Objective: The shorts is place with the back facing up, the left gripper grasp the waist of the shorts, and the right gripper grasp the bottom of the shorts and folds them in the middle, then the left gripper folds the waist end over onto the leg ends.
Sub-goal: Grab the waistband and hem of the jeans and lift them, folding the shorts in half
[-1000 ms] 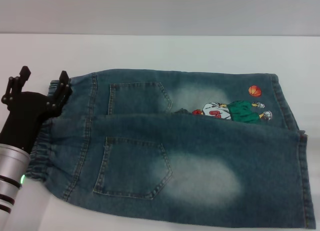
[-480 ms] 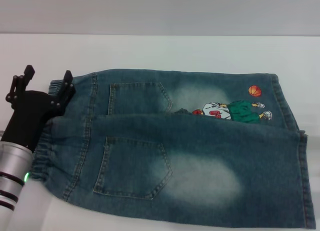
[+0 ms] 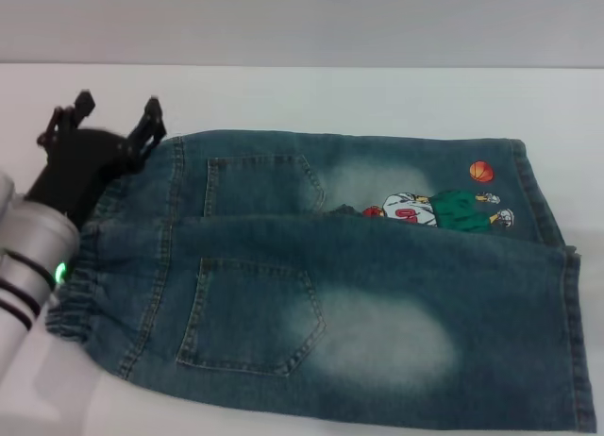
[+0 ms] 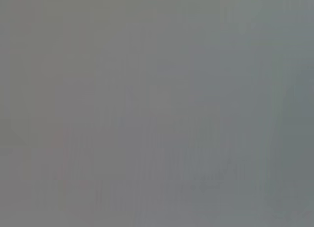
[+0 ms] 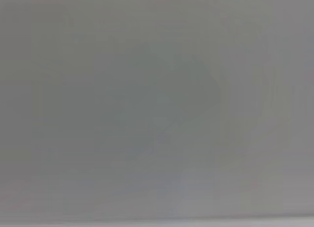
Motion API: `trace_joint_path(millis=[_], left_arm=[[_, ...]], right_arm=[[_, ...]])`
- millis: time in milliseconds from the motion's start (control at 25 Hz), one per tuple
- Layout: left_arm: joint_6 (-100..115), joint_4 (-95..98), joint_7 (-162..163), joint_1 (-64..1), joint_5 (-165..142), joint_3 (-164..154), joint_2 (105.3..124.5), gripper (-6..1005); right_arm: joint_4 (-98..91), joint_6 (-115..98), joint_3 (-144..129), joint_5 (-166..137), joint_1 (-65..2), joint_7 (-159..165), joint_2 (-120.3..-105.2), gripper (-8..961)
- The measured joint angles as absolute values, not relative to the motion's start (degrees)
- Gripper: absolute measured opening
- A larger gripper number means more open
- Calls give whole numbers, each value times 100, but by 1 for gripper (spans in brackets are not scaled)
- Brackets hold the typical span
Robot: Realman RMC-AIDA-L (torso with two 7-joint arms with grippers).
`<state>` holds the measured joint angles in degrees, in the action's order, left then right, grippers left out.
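Table (image 3: 396, 96): left gripper (image 3: 115, 115) spread over waist (image 3: 80, 285).

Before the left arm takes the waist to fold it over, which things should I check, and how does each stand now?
1. Shorts laid out with legs side by side, back pockets up: ok.
2. Waist free and reachable at the robot's left: ok.
3. Left gripper at the waist's far corner, jaws spread apart: ok, but it holds no fabric yet.
4. Leg ends lie flat at the robot's right, ready to receive the waist: ok.
5. Right gripper out of the way: not in the head view; cannot tell where it is.
6. Wrist views confirm the grasp point: cannot tell, both show only plain grey.
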<state>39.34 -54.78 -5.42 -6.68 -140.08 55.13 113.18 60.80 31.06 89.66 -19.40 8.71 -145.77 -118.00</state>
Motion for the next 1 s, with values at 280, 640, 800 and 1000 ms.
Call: trace_joint_path(millis=[280, 640, 800, 1000], left_arm=[[913, -7601, -550, -43, -15245, 7002, 11587, 859], [-2007, -9247, -553, 53, -15579, 7793, 11745, 859], [-2681, -9600, -554, 78, -15581, 7995, 11755, 860], [-3999, -10065, -554, -38, -15579, 8310, 11763, 860]], right_arm=[[8349, 1425, 9251, -4719, 1286, -10569, -11610, 697], [9283, 2900, 10097, -9314, 1096, -5498, -11709, 690], [9497, 4242, 10850, -11021, 634, -3856, -11826, 687], [9742, 5282, 11061, -12279, 253, -2967, -11849, 684]])
